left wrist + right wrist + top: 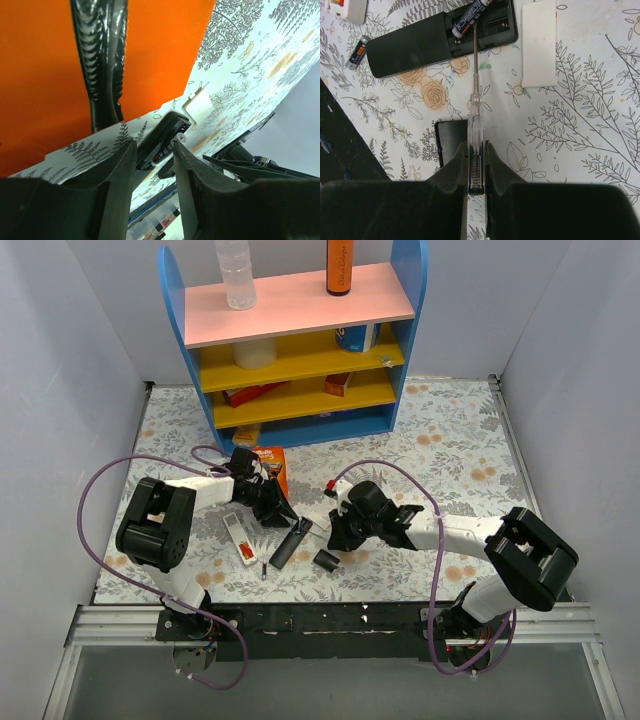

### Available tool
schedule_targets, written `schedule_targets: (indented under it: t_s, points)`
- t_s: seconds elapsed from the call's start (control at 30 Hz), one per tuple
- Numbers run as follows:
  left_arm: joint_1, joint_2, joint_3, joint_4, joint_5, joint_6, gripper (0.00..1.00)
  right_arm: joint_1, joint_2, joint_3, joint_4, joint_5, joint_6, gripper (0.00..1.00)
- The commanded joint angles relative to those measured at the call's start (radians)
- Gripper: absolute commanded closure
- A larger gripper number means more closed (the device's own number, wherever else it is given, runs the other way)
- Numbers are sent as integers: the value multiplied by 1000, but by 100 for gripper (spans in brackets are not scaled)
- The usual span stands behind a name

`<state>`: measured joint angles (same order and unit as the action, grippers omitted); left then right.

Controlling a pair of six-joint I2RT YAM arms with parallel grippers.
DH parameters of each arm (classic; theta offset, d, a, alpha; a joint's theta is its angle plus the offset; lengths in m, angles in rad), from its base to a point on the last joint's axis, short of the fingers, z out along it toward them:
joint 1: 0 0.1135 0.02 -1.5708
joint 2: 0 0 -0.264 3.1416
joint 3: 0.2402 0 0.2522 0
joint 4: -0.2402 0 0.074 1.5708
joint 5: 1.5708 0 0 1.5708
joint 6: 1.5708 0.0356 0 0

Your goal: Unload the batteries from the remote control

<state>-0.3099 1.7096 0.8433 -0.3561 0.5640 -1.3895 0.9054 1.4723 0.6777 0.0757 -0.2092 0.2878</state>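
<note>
My right hand (475, 148), clamped on a clear-handled screwdriver (476, 115), sits bottom centre, shaft running straight up-frame to the dark cylindrical battery (470, 17) tilted in the open bay of the black plastic remote (410, 45), top centre.

Remote control (410, 47): black. Batteries (470, 17): dark blue, orange band. Surface (580, 125): white, grey leaf print, tan roses. Package (270, 465) at 12 o'clock from remote: orange
</note>
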Motion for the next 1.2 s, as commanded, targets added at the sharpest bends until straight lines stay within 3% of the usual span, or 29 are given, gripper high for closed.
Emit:
schedule_targets:
  t_s: [0.0,0.37,1.03,1.17]
  points:
    - [2,15,8,-57,-115,41,62,4,-20,46,-20,-15,-12,99]
    - [2,12,46,-98,-161,50,55,4,-24,92,-56,-4,-24,99]
    - [2,-44,92,-132,-191,64,52,3,-3,146,-137,-2,-49,99]
    - [2,-117,120,-185,-257,44,36,4,-4,161,-149,-33,-42,99]
